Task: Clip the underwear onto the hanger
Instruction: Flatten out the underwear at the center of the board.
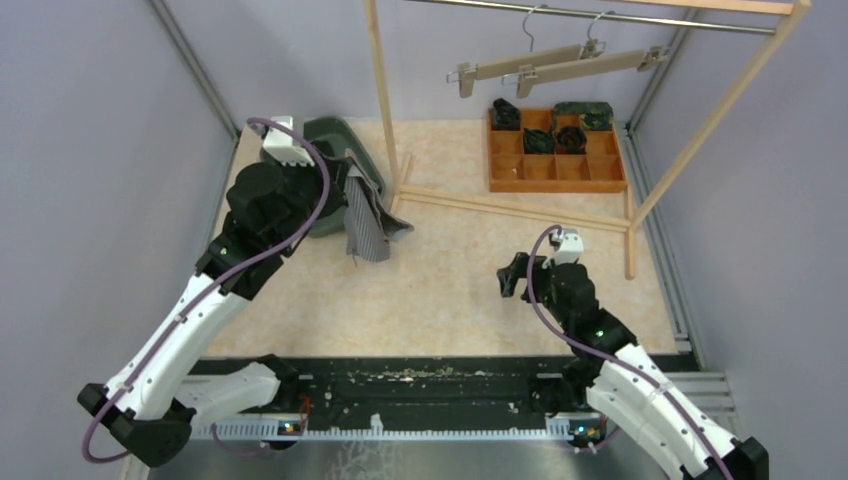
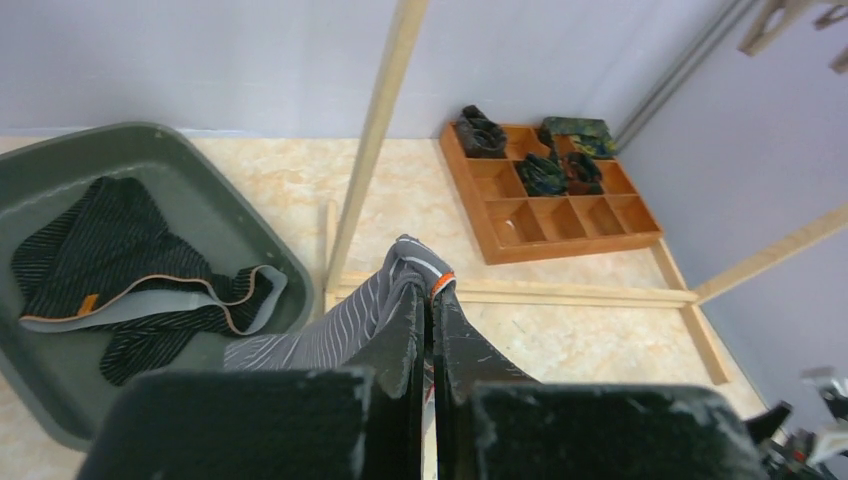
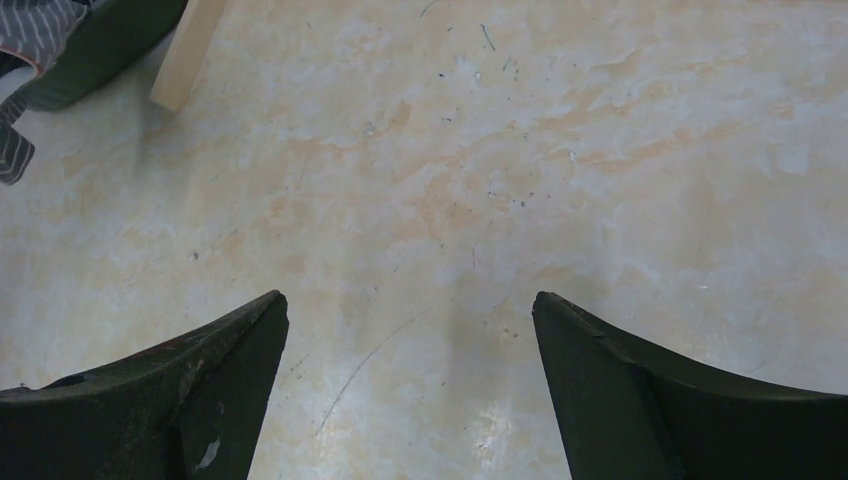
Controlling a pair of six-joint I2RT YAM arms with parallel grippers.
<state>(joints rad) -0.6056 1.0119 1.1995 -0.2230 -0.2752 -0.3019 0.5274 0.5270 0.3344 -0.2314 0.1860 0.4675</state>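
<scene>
While the left fingers (image 2: 412, 335) are pinching the grey striped underwear (image 2: 330, 335) near its orange-edged band, shut tight on the cloth, the garment is hanging free just beside the rack's left post (image 1: 383, 100), on the post's green tray (image 1: 330, 130) side. A second dark pair (image 2: 120, 260) is lying in that tray. Two clip hangers (image 1: 560, 62) are hanging from the rail, high and well to the right of the post. Right fingers (image 3: 200, 390) are spread wide, holding nothing, hovering over bare table (image 3: 450, 150) well apart from the post, toward the near edge.

I'm reading this as the carry phase, with clipping not yet started. I'm suggesting:
- lifting until the cloth is clearing the post and base rails before swinging right
- bringing the right fingers in to take the band's other end, so it's reaching the clips stretched flat
- keeping the grip near the band edge, so there's cloth showing for a clip to bite

Main risk I'm seeing: the cloth snagging on the post.
</scene>
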